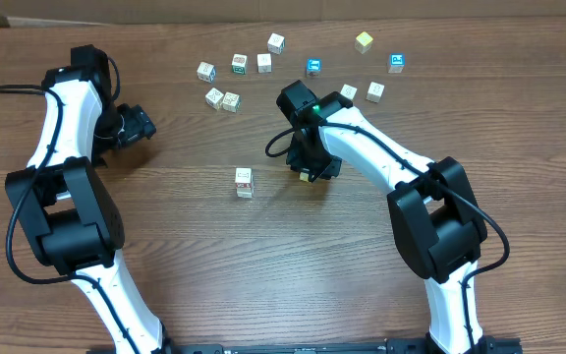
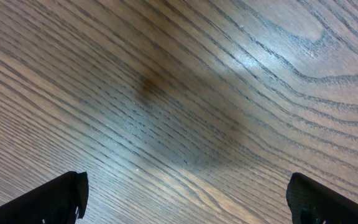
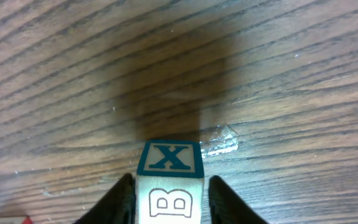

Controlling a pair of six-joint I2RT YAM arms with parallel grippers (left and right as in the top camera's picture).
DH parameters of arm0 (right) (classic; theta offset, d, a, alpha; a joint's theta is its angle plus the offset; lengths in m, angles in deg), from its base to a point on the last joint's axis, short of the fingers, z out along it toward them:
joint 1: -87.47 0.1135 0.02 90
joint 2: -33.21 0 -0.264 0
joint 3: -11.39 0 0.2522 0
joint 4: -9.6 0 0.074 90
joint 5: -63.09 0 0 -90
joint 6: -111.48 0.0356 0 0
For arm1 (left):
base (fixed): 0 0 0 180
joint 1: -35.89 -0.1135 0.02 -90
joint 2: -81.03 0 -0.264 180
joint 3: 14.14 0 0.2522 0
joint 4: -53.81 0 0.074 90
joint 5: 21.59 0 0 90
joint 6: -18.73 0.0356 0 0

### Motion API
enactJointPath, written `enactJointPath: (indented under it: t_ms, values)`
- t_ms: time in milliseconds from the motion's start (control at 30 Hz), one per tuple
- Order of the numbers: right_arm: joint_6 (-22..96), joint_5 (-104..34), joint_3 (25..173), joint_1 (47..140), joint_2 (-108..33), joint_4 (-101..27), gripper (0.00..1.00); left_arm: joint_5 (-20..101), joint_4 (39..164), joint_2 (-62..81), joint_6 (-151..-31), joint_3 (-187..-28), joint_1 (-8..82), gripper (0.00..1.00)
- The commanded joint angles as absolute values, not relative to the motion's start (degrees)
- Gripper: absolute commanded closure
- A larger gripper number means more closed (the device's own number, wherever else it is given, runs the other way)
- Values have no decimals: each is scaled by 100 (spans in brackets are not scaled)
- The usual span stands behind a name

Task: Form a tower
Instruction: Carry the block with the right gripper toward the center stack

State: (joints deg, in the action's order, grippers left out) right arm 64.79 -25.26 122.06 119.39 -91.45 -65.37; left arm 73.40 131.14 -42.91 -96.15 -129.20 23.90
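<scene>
Lettered cube (image 3: 169, 186) between right claw's fingers, not yet gripped or set on tower (image 1: 244, 182), near, left of that claw. Left claw (image 2: 185, 198) spread. Early stage, probably: loose cubes (image 1: 222, 98) waiting beyond.

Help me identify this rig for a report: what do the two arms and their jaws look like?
Both the left arm and the right arm have smooth white links joined by bulky black housings. Thin black cables loop alongside them. The right arm shows a small green light near its wrist. The jaws are plain black.
</scene>
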Motion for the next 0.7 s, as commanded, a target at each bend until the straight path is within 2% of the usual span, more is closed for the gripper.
enactJointPath:
  t_ms: [0, 100, 233, 433, 567, 667]
  values:
    - [6453, -2574, 12186, 11965, -9018, -6577, 68, 7369, 13112, -4359, -9548, -12935, 2429, 1]
    - [6453, -2572, 12186, 11965, -9020, -6631, 71, 7369, 13112, -4359, -9548, -12935, 2432, 0]
    - [6451, -2569, 12186, 11965, -9020, -6642, 64, 7369, 13112, -4359, -9548, -12935, 2432, 0]
    - [6451, -2572, 12186, 11965, -9018, -6651, 65, 7369, 13112, -4359, -9548, -12935, 2429, 0]
    - [6451, -2572, 12186, 11965, -9020, -6651, 57, 7369, 13112, -4359, -9548, -12935, 2429, 0]
    - [6451, -2572, 12186, 11965, -9018, -6647, 57, 7369, 13112, -4359, -9548, -12935, 2429, 0]
